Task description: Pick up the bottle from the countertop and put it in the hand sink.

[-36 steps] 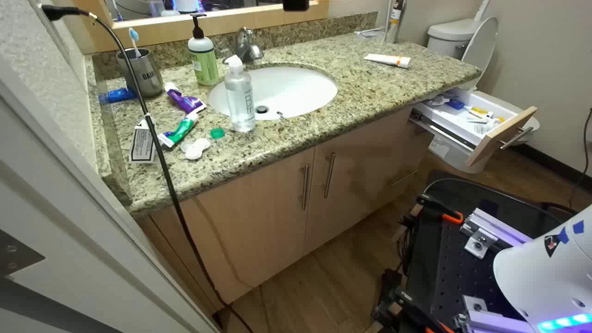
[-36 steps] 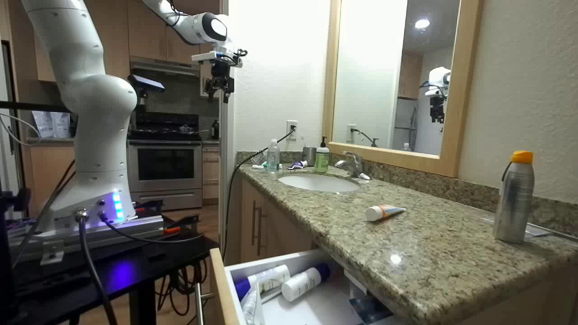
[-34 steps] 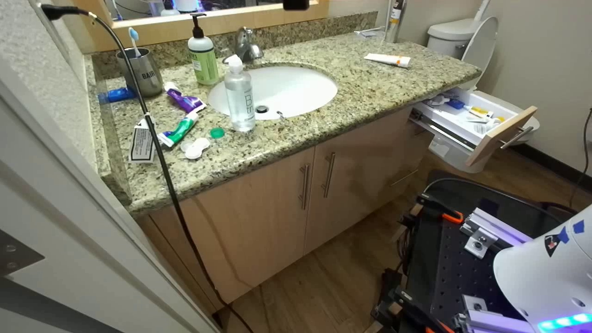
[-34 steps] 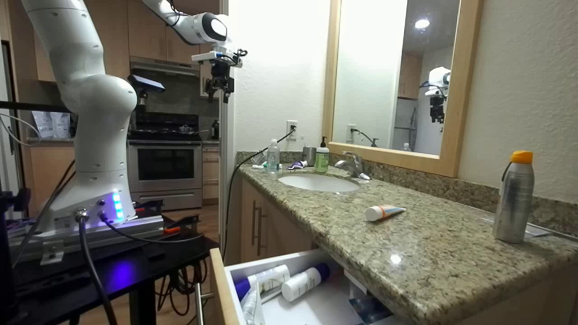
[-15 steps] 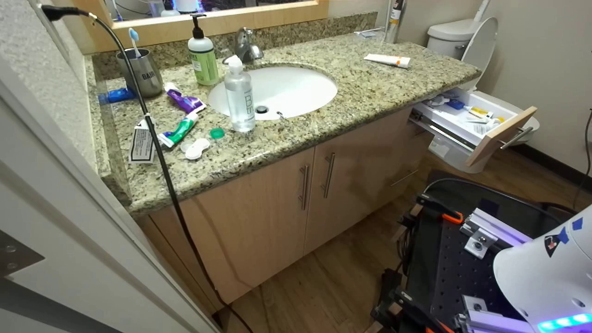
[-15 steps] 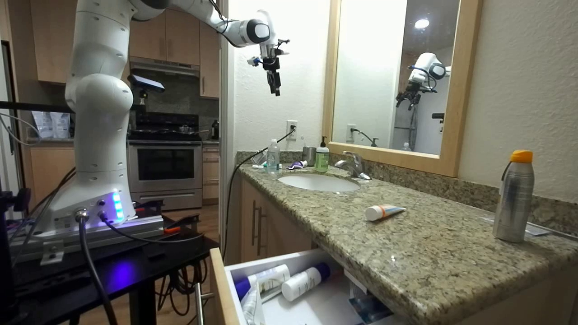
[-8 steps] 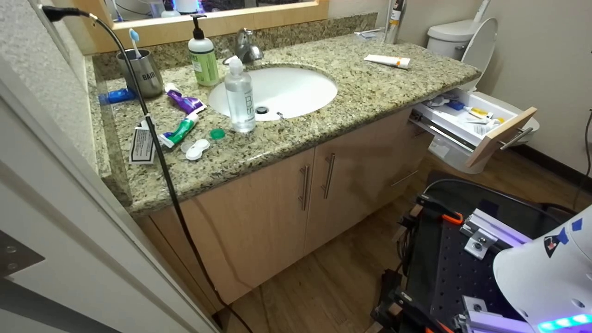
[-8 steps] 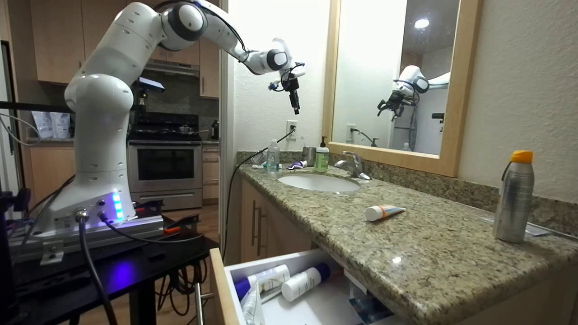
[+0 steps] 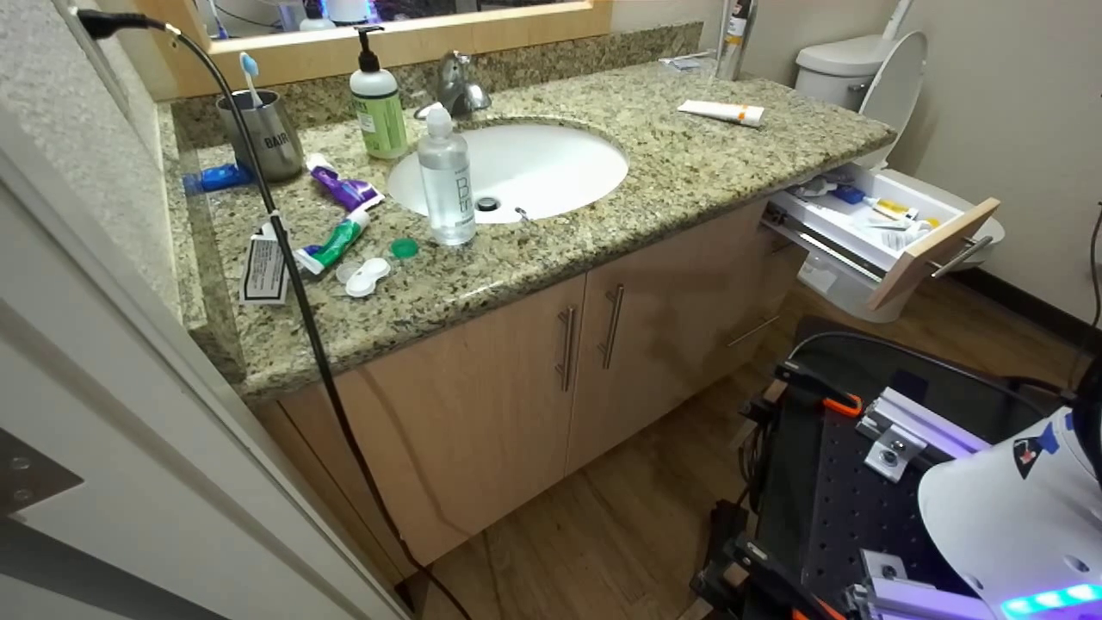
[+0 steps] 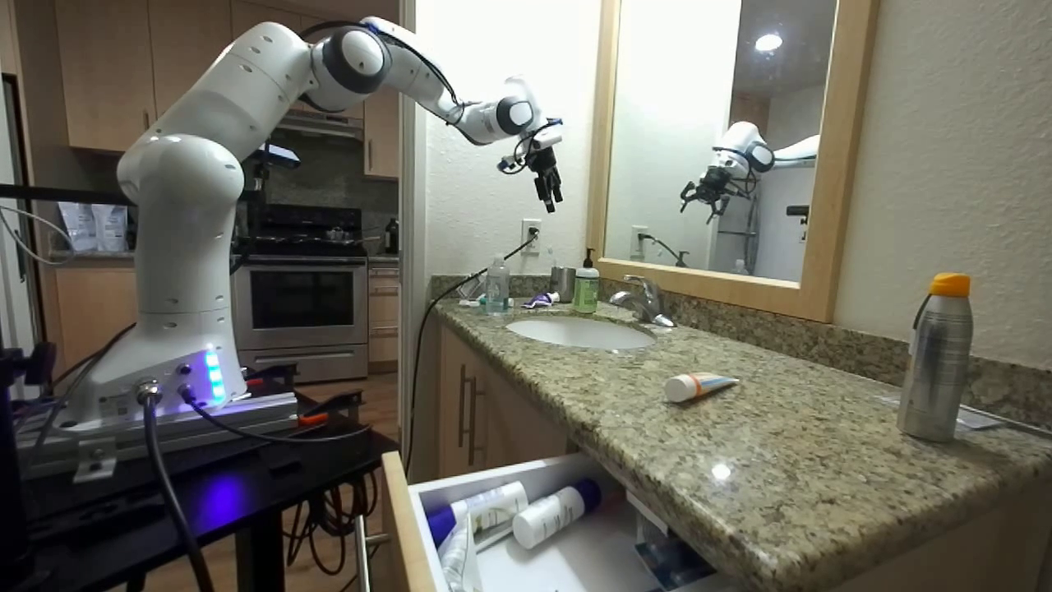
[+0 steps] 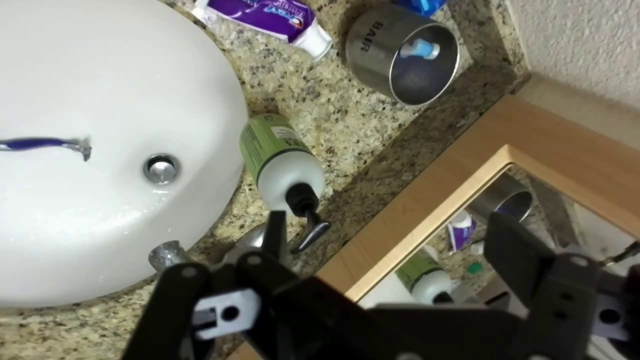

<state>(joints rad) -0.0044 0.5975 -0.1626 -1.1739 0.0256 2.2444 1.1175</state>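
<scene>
fingers (image 11: 517, 256): spread really wide, nothing gripped. The mirror (image 10: 670, 123) reflection shows the same big gap.
bottle (image 9: 383, 129): the green one with the black top. It stands upright on the desk (image 9: 697, 172), right beside the sink (image 9: 551, 172), between the faucet (image 9: 462, 93) and the cup (image 11: 371, 62).
fingers vs bottle: in the wrist view one of them lines up close to that black top, but in an exterior view they hang well above it, so they're apart.
arm (image 10: 230, 99): stretched out toward the bottle's end of the desk, its tip angled down.
sink: white oval, round metal drain (image 11: 161, 170), plus a purple-handled thing (image 11: 40, 144) lying in it. Kinda looks like a razor.
cup: "BAIR" printed on the side, toothbrush (image 9: 250, 77) poking out of it.
clear bottle (image 9: 446, 194): also upright, just beside the sink's front rim.
tubes: a purple tube (image 9: 344, 188), a green tube (image 9: 338, 243) and a blue tube (image 9: 225, 177), all lying down near the cup.
odds and ends: a green cap (image 9: 404, 248) and a white case (image 9: 366, 278) near the clear bottle.
other end: a white tube (image 10: 701, 386) lying flat, and a spray can (image 10: 935, 370) standing, orange cap on.
drawer (image 10: 403, 526): pulled out, a couple of white bottles (image 10: 546, 522) lying inside.
</scene>
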